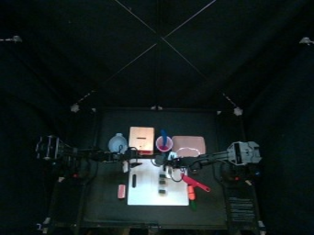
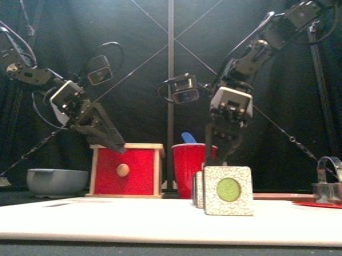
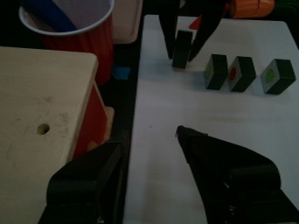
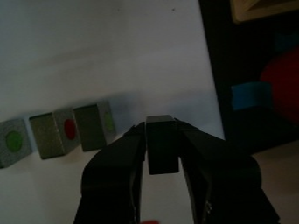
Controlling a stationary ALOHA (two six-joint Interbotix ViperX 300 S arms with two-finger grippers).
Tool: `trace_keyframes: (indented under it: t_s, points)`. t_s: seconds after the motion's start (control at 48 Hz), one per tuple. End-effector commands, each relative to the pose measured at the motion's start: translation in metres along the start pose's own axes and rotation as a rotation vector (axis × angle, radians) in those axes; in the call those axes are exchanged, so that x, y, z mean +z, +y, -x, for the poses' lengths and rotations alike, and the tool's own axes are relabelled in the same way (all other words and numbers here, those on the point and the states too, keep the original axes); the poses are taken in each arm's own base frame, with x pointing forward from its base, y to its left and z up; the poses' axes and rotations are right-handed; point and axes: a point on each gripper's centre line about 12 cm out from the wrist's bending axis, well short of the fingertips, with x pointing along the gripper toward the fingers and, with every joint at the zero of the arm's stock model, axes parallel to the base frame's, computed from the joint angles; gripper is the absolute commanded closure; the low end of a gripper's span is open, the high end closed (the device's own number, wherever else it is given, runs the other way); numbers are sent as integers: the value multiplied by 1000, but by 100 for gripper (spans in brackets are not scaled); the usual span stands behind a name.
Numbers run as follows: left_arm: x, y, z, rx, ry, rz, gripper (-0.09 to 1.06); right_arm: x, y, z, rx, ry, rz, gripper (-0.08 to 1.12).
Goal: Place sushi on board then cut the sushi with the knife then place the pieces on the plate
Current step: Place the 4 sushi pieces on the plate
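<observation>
Three dark green sushi pieces (image 3: 242,73) stand in a row on the white cutting board (image 3: 222,114); from the right wrist they appear as pieces (image 4: 52,133) beside the jaws. My right gripper (image 4: 163,131) is shut on a fourth piece (image 4: 163,150), a little apart from the row's end; the left wrist view also shows this gripper (image 3: 187,31) with the piece (image 3: 179,54) low over the board. My left gripper (image 3: 149,140) hangs open above the board's bare part, holding nothing. The pink tray (image 1: 190,144) lies at the back right.
A wooden box (image 2: 127,170) with a red drawer front stands at the back left, next to the red cup (image 2: 194,168) holding a blue knife (image 3: 52,10). The blue-grey bowl (image 2: 56,180) sits far left. A red knife (image 1: 196,186) lies by the board's right edge.
</observation>
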Motion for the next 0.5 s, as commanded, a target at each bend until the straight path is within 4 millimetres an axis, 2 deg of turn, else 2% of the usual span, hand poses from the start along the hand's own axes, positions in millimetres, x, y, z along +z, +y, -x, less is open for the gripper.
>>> trace_keyframes:
  t_s: [0.021, 0.271, 0.5]
  points:
    - [8, 1, 1, 3, -28, 1, 12, 5, -13, 37, -17, -35, -34, 41]
    - [8, 2, 1, 5, -28, 1, 12, -10, -50, 60, -73, -18, -119, 41]
    - [7, 4, 0, 12, -23, 5, 12, -24, -100, 56, -139, -20, -253, 41]
